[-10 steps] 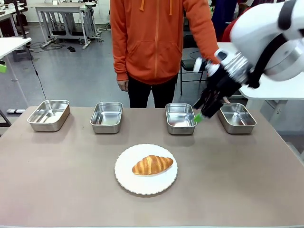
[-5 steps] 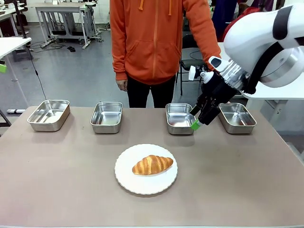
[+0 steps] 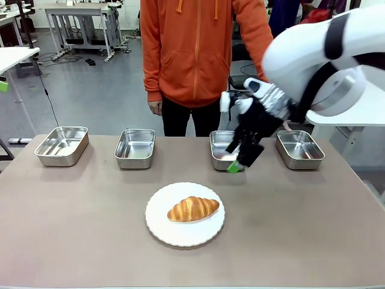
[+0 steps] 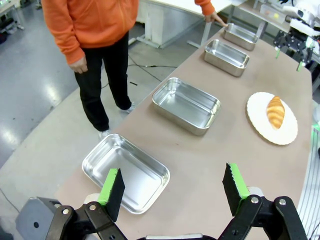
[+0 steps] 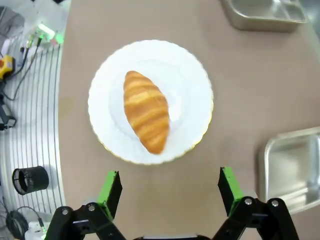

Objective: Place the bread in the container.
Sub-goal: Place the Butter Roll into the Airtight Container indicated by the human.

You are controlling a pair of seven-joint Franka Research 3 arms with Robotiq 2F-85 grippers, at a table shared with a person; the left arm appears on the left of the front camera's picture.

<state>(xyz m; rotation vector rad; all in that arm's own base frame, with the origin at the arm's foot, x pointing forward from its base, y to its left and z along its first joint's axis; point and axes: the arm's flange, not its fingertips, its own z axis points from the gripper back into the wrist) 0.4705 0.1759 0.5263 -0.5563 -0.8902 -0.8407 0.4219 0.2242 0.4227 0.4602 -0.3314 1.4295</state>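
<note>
The bread, a golden-brown croissant (image 3: 192, 208), lies on a round white plate (image 3: 157, 224) at the front middle of the table. Four alike steel pans stand in a row behind it: far left (image 3: 61, 145), left of middle (image 3: 135, 147), right of middle (image 3: 226, 139) and far right (image 3: 299, 149). My right gripper (image 3: 236, 159) hangs open over the front edge of the third pan, above and right of the plate. In its wrist view the croissant (image 5: 146, 117) lies just ahead of the open gripper (image 5: 170, 192). My left gripper (image 4: 173, 185) is open and holds nothing, high up to the left of the far-left pan (image 4: 126, 172).
A person in an orange hoodie (image 3: 198, 48) stands at the far side, with one hand (image 4: 216, 19) at the table edge by the far-right pan (image 4: 241, 35). Bare tabletop (image 3: 301, 229) surrounds the plate. Cables and a floor grating (image 5: 25, 115) lie beyond the table's near edge.
My right arm has swung left and lower, from between the two right pans to the front of the third pan, nearer the plate. The croissant and pans have not moved.
</note>
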